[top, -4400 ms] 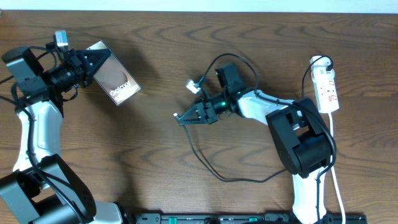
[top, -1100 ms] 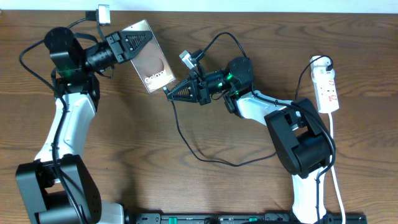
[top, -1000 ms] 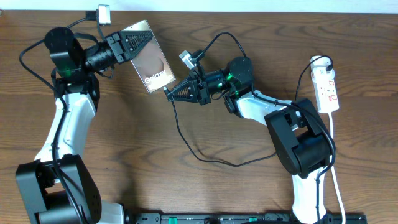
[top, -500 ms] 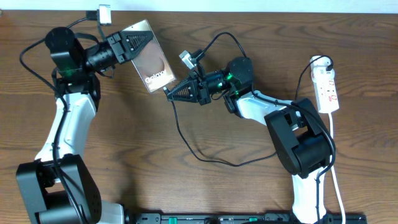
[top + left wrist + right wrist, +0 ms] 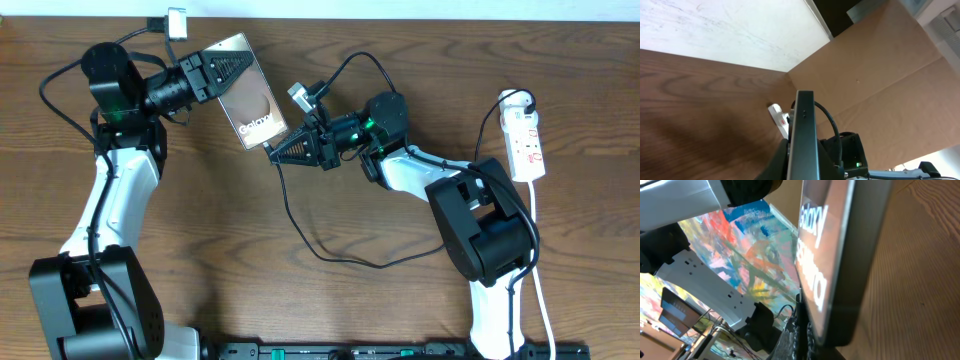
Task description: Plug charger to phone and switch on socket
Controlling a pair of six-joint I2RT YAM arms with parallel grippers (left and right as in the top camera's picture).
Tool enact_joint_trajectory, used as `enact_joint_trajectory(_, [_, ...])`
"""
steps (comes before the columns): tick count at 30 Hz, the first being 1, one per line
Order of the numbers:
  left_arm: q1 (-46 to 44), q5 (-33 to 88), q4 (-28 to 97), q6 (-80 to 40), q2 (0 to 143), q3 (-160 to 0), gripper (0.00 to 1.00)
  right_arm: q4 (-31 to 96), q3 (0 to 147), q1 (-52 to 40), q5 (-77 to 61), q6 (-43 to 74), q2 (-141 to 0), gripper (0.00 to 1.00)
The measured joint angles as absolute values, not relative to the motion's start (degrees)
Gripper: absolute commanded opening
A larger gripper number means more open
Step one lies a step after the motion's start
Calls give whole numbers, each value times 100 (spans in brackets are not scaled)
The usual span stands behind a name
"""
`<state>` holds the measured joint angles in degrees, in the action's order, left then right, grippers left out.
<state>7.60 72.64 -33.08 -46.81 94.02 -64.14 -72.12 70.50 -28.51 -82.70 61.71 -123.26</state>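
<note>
My left gripper [image 5: 222, 74] is shut on the phone [image 5: 253, 103] and holds it tilted above the table, brownish screen with white "Galaxy" text facing up. My right gripper [image 5: 283, 152] is shut on the charger's black connector tip [image 5: 268, 146], which sits right at the phone's lower end. The charger cable [image 5: 330, 252] loops down over the table. In the left wrist view the phone [image 5: 803, 135] is edge-on between the fingers. In the right wrist view the phone [image 5: 837, 255] shows close up just past the fingertips [image 5: 803, 330]. The white socket [image 5: 526, 140] lies at the far right.
The socket's white cord [image 5: 540, 280] runs down the right edge beside the right arm's base [image 5: 485, 235]. The socket also shows in the left wrist view [image 5: 780, 116], in front of a cardboard wall [image 5: 880, 75]. The table is brown wood.
Over four seconds both arms rose and came together at the table's upper middle. In the last half second the left gripper shifted the phone slightly right, onto the connector tip.
</note>
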Motion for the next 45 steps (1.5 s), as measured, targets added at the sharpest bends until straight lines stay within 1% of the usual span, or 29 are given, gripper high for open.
enact_joint_trajectory(25, [878, 7140, -3306, -4823, 9408, -6414, 7, -7214, 7050, -2849, -8267, 6176, -12326, 1])
enact_joint_trajectory(30, [1026, 7168, -3308, -4827, 9408, -6414, 7, -7214, 7050, -2849, -8267, 6193, -12326, 1])
enact_joint_trajectory(45, [1022, 7354, -3306, -4932, 9408, -6414, 7, -7218, 7050, -2849, -8265, 6195, -12326, 1])
